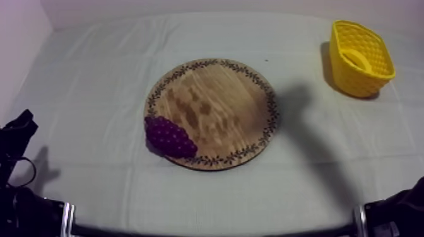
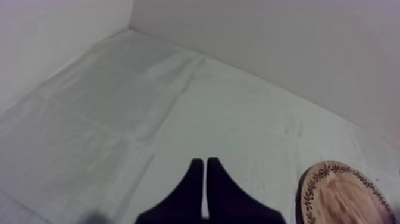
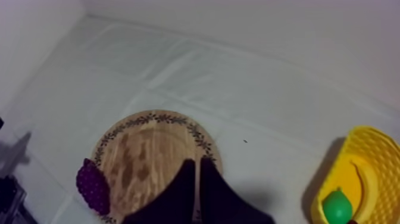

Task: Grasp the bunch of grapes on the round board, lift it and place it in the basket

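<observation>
The purple bunch of grapes (image 1: 169,137) lies on the near left rim of the round wooden board (image 1: 217,94), partly overhanging it. At the far right stands the yellow basket (image 1: 367,83). My left gripper (image 1: 24,118) rests low at the table's left edge, well left of the board; in its wrist view its fingers (image 2: 205,165) lie together as a narrow wedge over bare cloth. My right gripper (image 3: 197,163) is shut on nothing and hangs high over the board (image 3: 143,143), with the grapes (image 3: 93,186) off to one side and the basket (image 3: 381,146) to the other.
Inside the basket lie a banana (image 3: 359,174) and a green pear (image 3: 337,209). My right arm (image 1: 397,214) comes in at the near right and casts a shadow between board and basket. White walls close the back and left.
</observation>
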Available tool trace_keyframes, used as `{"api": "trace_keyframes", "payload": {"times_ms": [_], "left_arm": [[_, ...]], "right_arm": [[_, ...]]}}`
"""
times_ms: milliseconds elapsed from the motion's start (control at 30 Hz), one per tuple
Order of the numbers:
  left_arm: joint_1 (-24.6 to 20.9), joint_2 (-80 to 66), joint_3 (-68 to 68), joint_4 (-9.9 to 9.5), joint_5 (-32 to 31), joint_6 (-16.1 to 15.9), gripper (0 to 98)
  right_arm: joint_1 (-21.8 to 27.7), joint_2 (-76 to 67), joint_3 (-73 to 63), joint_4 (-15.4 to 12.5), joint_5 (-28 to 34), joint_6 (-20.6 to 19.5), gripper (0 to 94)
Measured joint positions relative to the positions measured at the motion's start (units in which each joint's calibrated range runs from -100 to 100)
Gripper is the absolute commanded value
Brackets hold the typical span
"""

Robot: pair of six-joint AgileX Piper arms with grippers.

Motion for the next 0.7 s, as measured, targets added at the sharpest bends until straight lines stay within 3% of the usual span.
{"api": "trace_keyframes", "payload": {"times_ms": [300,700], "left_arm": [[0.0,0.0,0.0,0.0,0.0,0.0,0.0],[0.0,0.0,0.0,0.0,0.0,0.0,0.0]], "right_arm": [[-5.33,10.96,-10.39,-2.05,6.94,0.22,4.6],[-14.51,16.9,-8.94,-0.96,3.79,-1.11,5.2]]}}
